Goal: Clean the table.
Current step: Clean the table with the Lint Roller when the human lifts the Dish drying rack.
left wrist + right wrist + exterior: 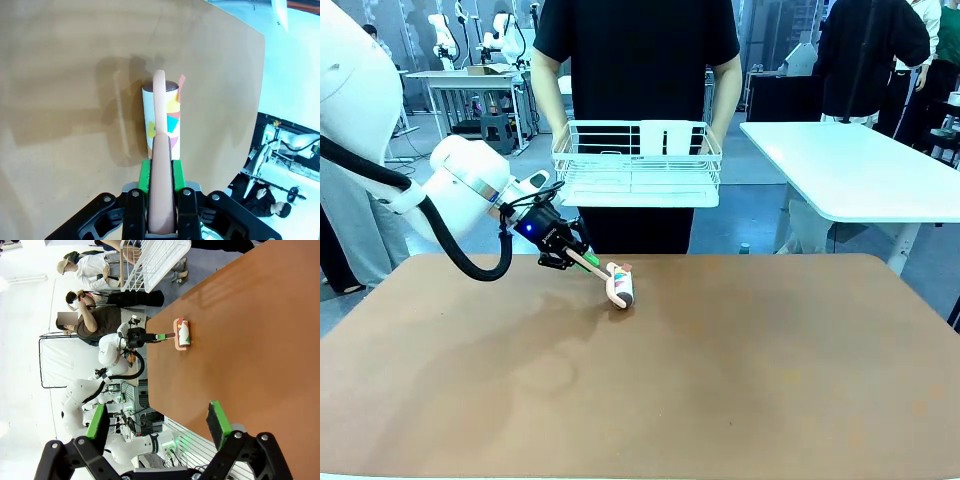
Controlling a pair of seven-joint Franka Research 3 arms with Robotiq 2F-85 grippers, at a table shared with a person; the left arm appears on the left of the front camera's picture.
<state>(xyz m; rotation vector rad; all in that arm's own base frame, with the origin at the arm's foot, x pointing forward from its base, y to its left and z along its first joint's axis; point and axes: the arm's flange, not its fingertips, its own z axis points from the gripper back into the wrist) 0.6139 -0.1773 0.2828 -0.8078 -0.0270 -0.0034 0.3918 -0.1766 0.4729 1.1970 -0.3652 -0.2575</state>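
Up close, left gripper [161, 176] pinching lint roller [171, 122]

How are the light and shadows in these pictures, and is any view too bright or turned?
Front view: even soft light, a faint shadow of the white left arm on the matte reddish-brown table, no glare. Left wrist view: the pink-handled roller with colourful patches casts soft layered shadows. Right wrist view: rolled sideways, wall washed out white.
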